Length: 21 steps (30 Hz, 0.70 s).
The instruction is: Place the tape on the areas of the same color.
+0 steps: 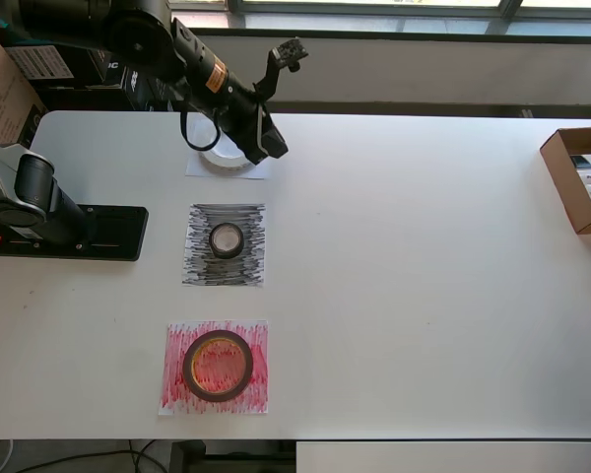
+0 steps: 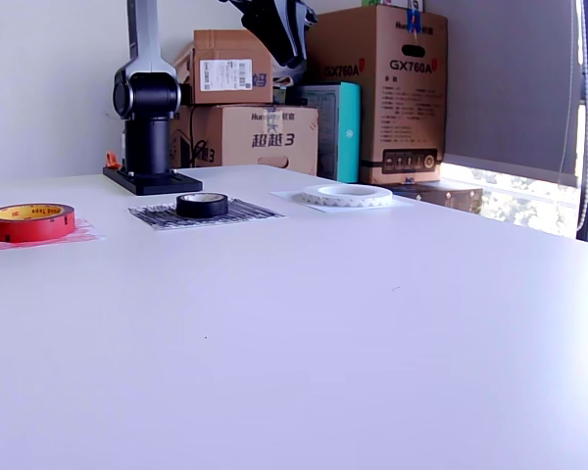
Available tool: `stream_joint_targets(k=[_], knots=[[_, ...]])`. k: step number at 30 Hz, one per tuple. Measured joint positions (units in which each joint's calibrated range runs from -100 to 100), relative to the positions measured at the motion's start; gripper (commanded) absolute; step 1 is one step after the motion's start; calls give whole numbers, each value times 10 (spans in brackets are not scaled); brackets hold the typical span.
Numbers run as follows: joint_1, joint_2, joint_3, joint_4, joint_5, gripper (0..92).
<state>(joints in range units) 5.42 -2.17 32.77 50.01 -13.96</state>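
While the black robot gripper [image 1: 259, 138] is held above the wide white ring of tape [image 2: 348, 195], its jaws are hidden by its own body, so whether they are spread or pressed together cannot be told; it seems raised clear of the roll. That roll is seen on the plain white paper square [image 1: 261, 169] near the far edge of the white desk [image 1: 424, 276]. The small black tape ring [image 1: 227, 239] is set on the black-scribbled paper square [image 1: 226, 245], mid-desk. The larger dark red tape ring with a yellowish core [image 1: 218, 366] is laid on the red-scribbled paper square [image 1: 215, 367] by the near edge.
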Motion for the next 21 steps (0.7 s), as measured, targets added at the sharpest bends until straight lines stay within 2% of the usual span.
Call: stream_joint_targets(k=[6,21], knots=[[0,-72,37,0,-2,45],[0,-293,135,0,-54,46]])
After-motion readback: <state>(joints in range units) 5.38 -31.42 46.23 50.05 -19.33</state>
